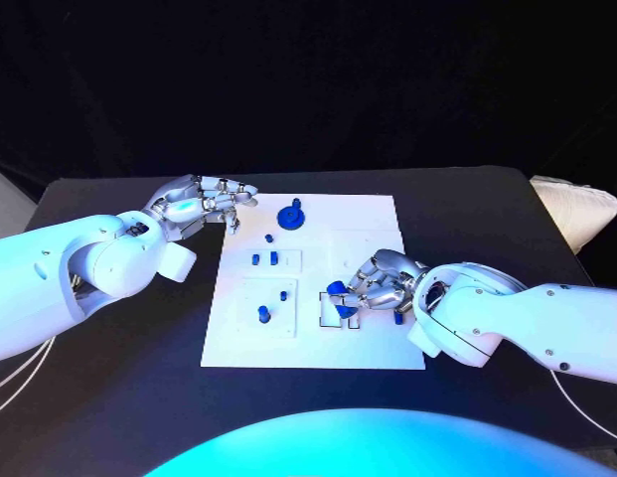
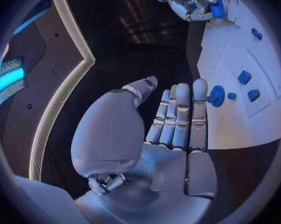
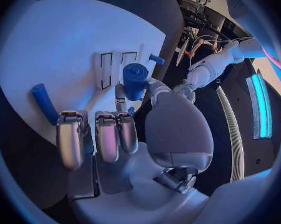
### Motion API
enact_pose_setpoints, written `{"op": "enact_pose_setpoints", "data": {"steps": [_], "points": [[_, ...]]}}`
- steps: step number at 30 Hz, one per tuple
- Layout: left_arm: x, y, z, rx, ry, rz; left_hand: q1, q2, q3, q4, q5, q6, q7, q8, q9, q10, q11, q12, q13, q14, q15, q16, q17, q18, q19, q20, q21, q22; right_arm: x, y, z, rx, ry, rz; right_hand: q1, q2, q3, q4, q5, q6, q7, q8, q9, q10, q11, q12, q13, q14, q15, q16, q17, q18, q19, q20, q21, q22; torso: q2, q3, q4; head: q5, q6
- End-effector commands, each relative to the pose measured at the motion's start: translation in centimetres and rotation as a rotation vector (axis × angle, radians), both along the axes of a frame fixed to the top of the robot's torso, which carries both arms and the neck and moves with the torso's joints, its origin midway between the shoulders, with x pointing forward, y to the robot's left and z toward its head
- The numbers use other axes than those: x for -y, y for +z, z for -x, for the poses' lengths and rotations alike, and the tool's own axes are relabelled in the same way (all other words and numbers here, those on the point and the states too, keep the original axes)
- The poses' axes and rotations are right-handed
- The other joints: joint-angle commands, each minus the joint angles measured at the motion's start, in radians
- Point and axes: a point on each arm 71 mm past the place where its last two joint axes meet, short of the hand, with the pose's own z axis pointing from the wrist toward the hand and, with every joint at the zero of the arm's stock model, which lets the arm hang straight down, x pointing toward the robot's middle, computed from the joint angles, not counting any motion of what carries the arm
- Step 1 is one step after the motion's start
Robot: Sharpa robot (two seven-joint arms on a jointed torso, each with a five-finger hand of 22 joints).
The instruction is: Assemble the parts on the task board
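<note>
Right silver many-fingered hand (image 1: 376,285) low over the near right part of the flat white rectangular task board (image 1: 359,214), fingers curled in, thumb and a finger pinching a short blue cylindrical part (image 3: 135,79). Held just above a pair of dark-outlined rectangular slots (image 3: 118,67) in the plate; whether the pinched piece touches the board cannot be told. Left silver many-fingered hand (image 1: 201,204) at the far left corner of the board, fingers straight and lying side by side with the thumb apart, holding nothing, fingertips (image 2: 199,84) just beside a round blue knob-like part (image 1: 294,214) standing near the far edge.

Judged roughly midway. Seemingly done: the knob upright in place, two small blue block parts (image 1: 264,258) seated in the raised square left of centre, and two small blue peg parts (image 1: 271,301) further toward the near edge. A blue rod-shaped part (image 3: 43,102) lying loose on the plate near the right hand, apparently not yet fitted. Left to do: setting the pinched cylinder into its seat and dealing with the loose rod. Black worktop (image 1: 107,397) beneath everything.
</note>
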Motion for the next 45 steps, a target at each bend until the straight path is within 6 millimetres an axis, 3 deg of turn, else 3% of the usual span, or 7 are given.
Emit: {"op": "enact_pose_setpoints", "data": {"steps": [1, 24, 26, 30, 43, 45], "points": [[0.2, 0.1, 0.1, -0.001, -0.017, 0.013, 0.006, 0.002, 0.000, 0.008, 0.001, -0.009, 0.000, 0.001, -0.002, -0.007, -0.001, 0.003, 0.001, -0.006, 0.001, -0.001, 0.001, 0.012, -0.009, 0.000, -0.005, -0.001, -0.2, -0.2, 0.1, -0.005, 0.043, 0.047, -0.011, -0.001, -0.005, 0.000, -0.007, 0.031, -0.026, 0.007, -0.001, 0.104, -0.008, 0.007, 0.260, 0.104, -0.006, 0.006, 0.252, -0.008, 0.087, -0.006, 0.008, 0.230, 0.000, 0.0001, -0.0015, 0.002, 0.000], [0.2, 0.1, 0.1, -0.001, -0.015, 0.012, 0.007, 0.002, -0.001, 0.010, 0.001, -0.008, 0.000, 0.001, -0.002, -0.008, -0.001, 0.004, 0.001, -0.006, 0.001, -0.001, 0.002, 0.012, -0.011, 0.000, -0.007, -0.003, -0.6, -0.8, -0.6, 0.032, 0.045, 0.082, -0.011, 0.005, -0.003, -0.001, -0.007, 0.030, -0.027, 0.009, 0.000, 0.104, -0.010, 0.007, 0.260, 0.104, -0.008, 0.006, 0.252, -0.008, 0.086, -0.007, 0.005, 0.229, 0.002, 0.0013, 0.0000, 0.003, 0.000], [0.2, 0.1, 0.1, -0.001, -0.014, 0.012, 0.007, 0.002, -0.001, 0.010, 0.001, -0.008, 0.000, 0.001, -0.002, -0.008, -0.001, 0.004, 0.001, -0.006, 0.001, -0.001, 0.002, 0.012, -0.011, 0.000, -0.007, -0.003, -0.7, -0.9, -0.5, 0.020, 0.062, 0.087, -0.055, 0.004, -0.029, 0.002, -0.030, 0.029, -0.027, 0.013, 0.002, 0.103, -0.009, 0.004, 0.258, 0.103, -0.008, 0.005, 0.250, -0.007, 0.085, -0.008, 0.003, 0.228, 0.002, 0.0016, -0.0001, 0.005, 0.000], [0.2, 0.1, 0.1, -0.001, -0.014, 0.011, 0.007, 0.002, -0.001, 0.010, 0.001, -0.008, 0.000, 0.001, -0.002, -0.008, -0.001, 0.004, 0.001, -0.006, 0.001, -0.001, 0.002, 0.012, -0.011, 0.000, -0.007, -0.003, -1.0, -1.1, -0.4, -0.002, 0.090, 0.095, -0.090, 0.001, -0.062, 0.001, -0.017, 0.026, -0.027, 0.018, 0.005, 0.102, -0.010, 0.003, 0.257, 0.103, -0.008, 0.005, 0.250, -0.006, 0.084, -0.009, -0.001, 0.226, 0.001, 0.0008, -0.0008, 0.005, 0.000], [0.1, 0.1, 0.0, -0.001, -0.011, 0.009, 0.007, 0.002, -0.001, 0.010, 0.001, -0.008, 0.000, 0.001, -0.002, -0.008, -0.001, 0.004, 0.002, -0.006, 0.001, -0.002, 0.002, 0.013, -0.014, 0.000, -0.010, -0.007, -1.0, -1.2, -0.2, 0.003, 0.098, 0.091, -0.127, 0.063, -0.249, 0.004, -0.174, 0.009, -0.026, 0.041, 0.013, 0.099, -0.008, -0.004, 0.253, 0.102, -0.007, 0.003, 0.245, -0.005, 0.082, -0.007, -0.010, 0.224, 0.000, 0.0008, -0.0008, 0.005, 0.000], [0.1, 0.1, 0.0, -0.001, -0.011, 0.009, 0.007, 0.002, -0.001, 0.010, 0.001, -0.008, 0.000, 0.001, -0.002, -0.008, -0.001, 0.004, 0.002, -0.006, 0.001, -0.002, 0.002, 0.013, -0.014, 0.000, -0.010, -0.007, -1.0, -1.2, -0.2, 0.011, 0.100, 0.090, -0.133, 0.066, -0.259, 0.005, -0.180, 0.009, -0.026, 0.043, 0.014, 0.099, -0.008, -0.005, 0.253, 0.102, -0.007, 0.003, 0.245, -0.005, 0.082, -0.007, -0.009, 0.225, 0.000, 0.0010, -0.0007, 0.005, 0.000]]}}
